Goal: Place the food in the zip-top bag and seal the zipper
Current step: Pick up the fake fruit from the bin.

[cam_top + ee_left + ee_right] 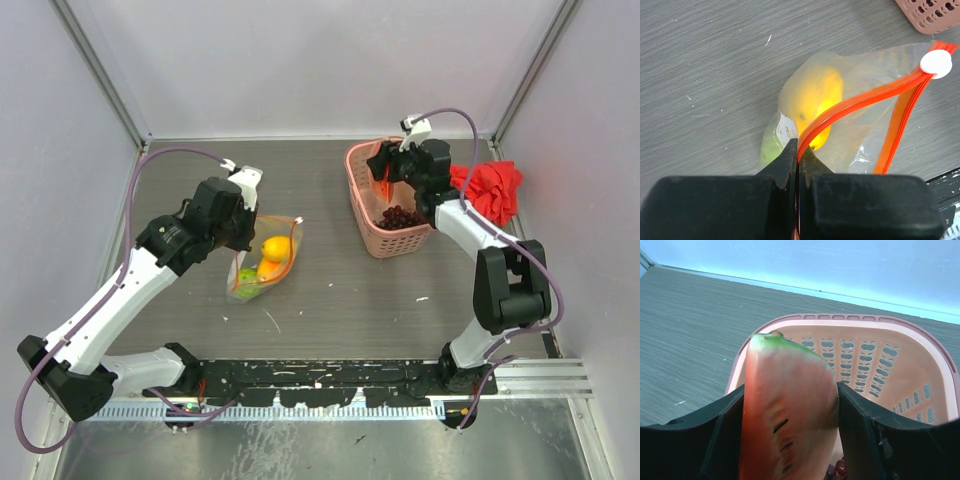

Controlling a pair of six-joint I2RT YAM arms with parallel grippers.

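- Bag first: the small clear plastic zip-top bag (284, 232) lies on the grey wood-grain table (330, 290) in front of the left arm, its mouth facing the basket side.
- Showing through the film are a yellow toy fruit (812, 97), an orange toy fruit (268, 268) and a bumpy lime-green ball (246, 276), so three pieces are in.
- The thin orange-red zipper strip (865, 97) is parted into two lips. Its white slider tab (936, 64) sits at the far end, so nothing is sealed yet.
- The left tool (798, 146) is pressed tight together, pinching one lip of that strip. My read is that it props the mouth open for the next piece.
- Over to the right tool (384, 178): it is clamped on a red toy watermelon slice with a green rind (787, 410), pads on the flat faces, which should keep it from twisting.
- The slice hangs above the pink lattice plastic basket (865, 319), well apart from the bag. Carrying it across looks like the step in hand.
- The dark purple grape bunch (400, 216) lies on the basket floor, not bagged.
- A crumpled red cloth (490, 190) lies just beyond the basket.
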